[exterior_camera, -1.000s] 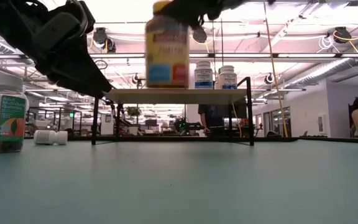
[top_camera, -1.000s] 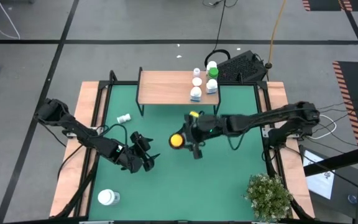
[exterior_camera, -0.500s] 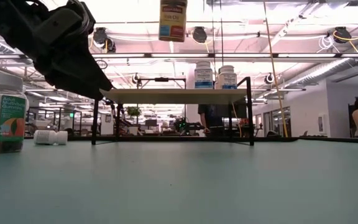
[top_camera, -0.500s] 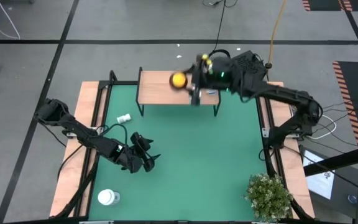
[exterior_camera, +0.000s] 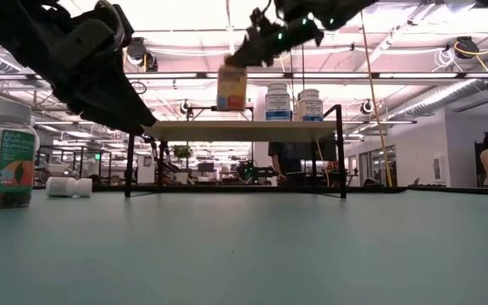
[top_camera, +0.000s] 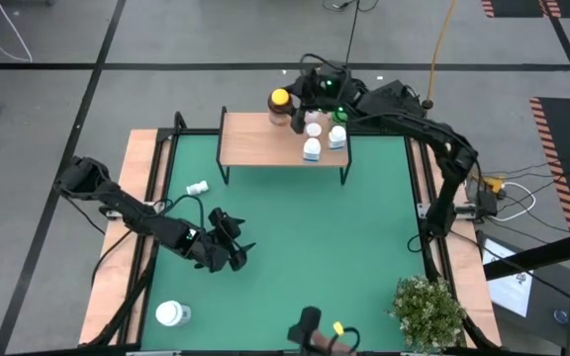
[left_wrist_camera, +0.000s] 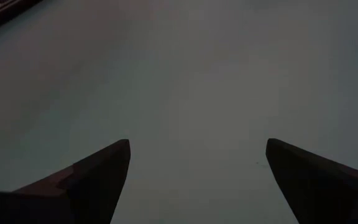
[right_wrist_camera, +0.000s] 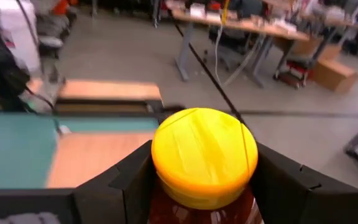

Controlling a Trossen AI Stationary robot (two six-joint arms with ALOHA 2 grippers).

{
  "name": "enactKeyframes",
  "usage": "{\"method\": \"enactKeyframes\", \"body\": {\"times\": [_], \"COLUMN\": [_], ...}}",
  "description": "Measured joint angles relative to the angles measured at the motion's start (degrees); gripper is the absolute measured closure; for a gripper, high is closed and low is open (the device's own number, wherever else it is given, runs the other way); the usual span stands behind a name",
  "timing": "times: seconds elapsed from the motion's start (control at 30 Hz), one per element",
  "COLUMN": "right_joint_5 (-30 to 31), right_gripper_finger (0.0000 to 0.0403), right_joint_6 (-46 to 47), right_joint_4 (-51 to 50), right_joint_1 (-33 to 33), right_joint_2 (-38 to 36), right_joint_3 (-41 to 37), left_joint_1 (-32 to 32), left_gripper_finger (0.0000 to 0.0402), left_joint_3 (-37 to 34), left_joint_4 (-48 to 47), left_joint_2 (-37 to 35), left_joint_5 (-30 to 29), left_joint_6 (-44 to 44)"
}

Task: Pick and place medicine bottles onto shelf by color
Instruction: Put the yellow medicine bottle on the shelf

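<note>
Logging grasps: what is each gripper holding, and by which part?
Right gripper grips the amber bottle just below its yellow cap. Left gripper is open, empty.

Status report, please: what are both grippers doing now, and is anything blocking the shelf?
Right gripper shut on amber bottle, over the shelf far edge. Left gripper open, idle over the mat. White bottles crowd the shelf's right end; left end free.
</note>
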Motion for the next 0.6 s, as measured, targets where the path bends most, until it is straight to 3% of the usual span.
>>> {"method": "enactKeyframes", "body": {"times": [0.6], "right_joint_5": [-0.3], "right_gripper_finger": [0.0171], "right_joint_6": [2.0], "right_joint_4": [-5.7], "right_joint_1": [-2.9], "right_joint_2": [2.4], "right_joint_3": [0.1], "left_joint_1": [0.3], "left_gripper_finger": [0.0023], "left_joint_3": [0.0], "left_joint_4": [0.0], "left_joint_2": [0.0], "left_joint_5": [0.5], "left_joint_6": [2.0]}}
